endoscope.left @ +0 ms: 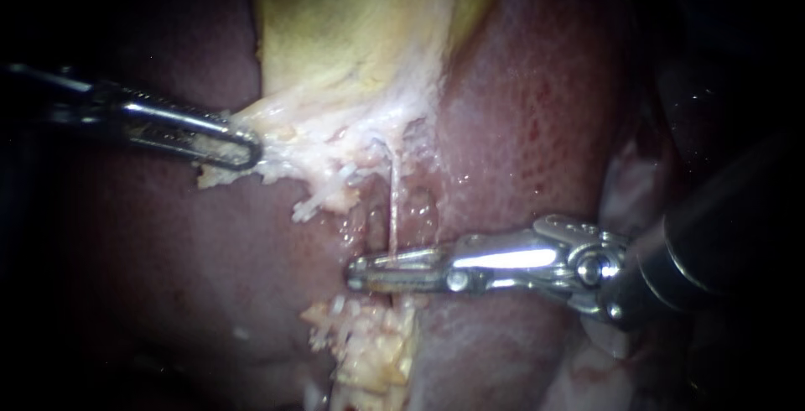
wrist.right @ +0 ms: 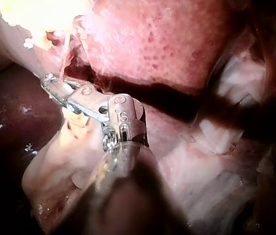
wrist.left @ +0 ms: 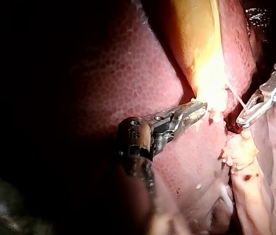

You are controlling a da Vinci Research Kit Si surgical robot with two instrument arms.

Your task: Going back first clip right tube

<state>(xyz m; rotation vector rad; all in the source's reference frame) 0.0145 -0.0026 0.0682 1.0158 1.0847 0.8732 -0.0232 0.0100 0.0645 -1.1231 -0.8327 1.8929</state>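
1. Left instrument: its shaft is coming in from the left. We are holding its jaws closed on the pale tissue that fringes the gallbladder's lower edge. In the left wrist view, crumbs of that tissue are showing between the clamped jaws.

2. Right instrument: its shaft is coming in from the right, and its tip is lying level across the lower end of the tube. We are seeing the tip touch the tube in all three views. It is gripping the tube.

3. Tube: a thin pale strand is running straight down from the pale tissue to the right instrument's tip, over a wet groove in the liver.

4. Gallbladder: it is showing yellow, lying above the tube with liver on both sides.

5. Liver: it is showing dark red and stippled, surrounding everything listed.

6. Fatty lump: it is sitting just beside the right instrument's tip, on the side away from the gallbladder.

7. The two instrument tips are sitting well apart.
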